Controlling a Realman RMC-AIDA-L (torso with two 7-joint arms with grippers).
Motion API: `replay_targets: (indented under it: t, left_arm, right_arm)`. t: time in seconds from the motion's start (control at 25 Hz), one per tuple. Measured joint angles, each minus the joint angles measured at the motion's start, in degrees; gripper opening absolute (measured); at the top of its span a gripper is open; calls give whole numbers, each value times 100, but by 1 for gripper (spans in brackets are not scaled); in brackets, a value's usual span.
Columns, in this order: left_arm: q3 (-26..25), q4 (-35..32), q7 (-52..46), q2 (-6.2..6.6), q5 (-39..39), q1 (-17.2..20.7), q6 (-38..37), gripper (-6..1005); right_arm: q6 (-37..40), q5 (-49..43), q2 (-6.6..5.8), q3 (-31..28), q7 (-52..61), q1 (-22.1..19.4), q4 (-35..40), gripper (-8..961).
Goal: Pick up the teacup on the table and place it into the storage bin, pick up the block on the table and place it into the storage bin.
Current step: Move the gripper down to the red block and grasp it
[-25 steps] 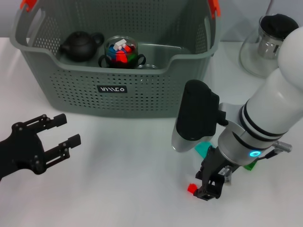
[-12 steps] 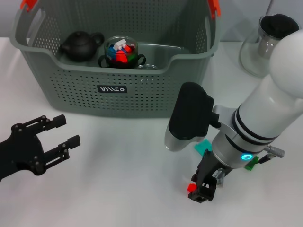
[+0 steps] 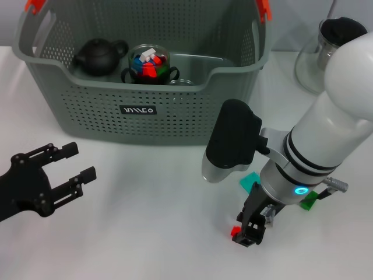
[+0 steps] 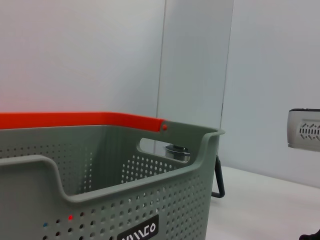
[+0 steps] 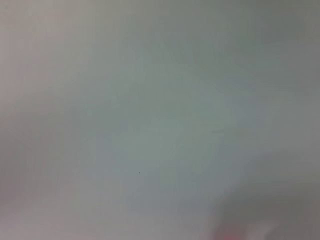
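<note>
The grey perforated storage bin [image 3: 175,119] stands at the back of the white table; its wall and orange-clipped rim [image 4: 125,185] fill the lower left of the left wrist view. Inside it sit a glass teacup [image 3: 149,64] holding coloured blocks and a black teapot [image 3: 100,56]. A small red block [image 3: 235,231] lies on the table at front right. My right gripper [image 3: 248,230] points down, touching the table right beside that block. My left gripper [image 3: 69,166] hovers open and empty at front left. The right wrist view is a grey blur.
A teal block [image 3: 250,181] and a green block [image 3: 309,202] lie on the table under my right arm. A glass pot with a black lid [image 3: 329,52] stands at back right. A clear glass rim [image 3: 182,83] shows inside the bin.
My right arm has shifted left and slightly toward the front, bringing its gripper up against the red block. The left arm has barely moved.
</note>
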State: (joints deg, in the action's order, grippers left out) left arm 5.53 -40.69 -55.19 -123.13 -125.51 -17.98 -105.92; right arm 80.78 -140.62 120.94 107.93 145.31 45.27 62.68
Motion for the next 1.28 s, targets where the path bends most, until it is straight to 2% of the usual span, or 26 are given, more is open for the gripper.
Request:
replay_targets:
  t: [0.8,1.28]
  left_arm:
    - [1,0,35,-10,-33,-4,47,614]
    - [12,0,35,-18,-8,-4,46,613]
  right_arm:
    - [-14,43,0,4,181,51,-38,332]
    - [-12,44,0,265,135,72,-45,287]
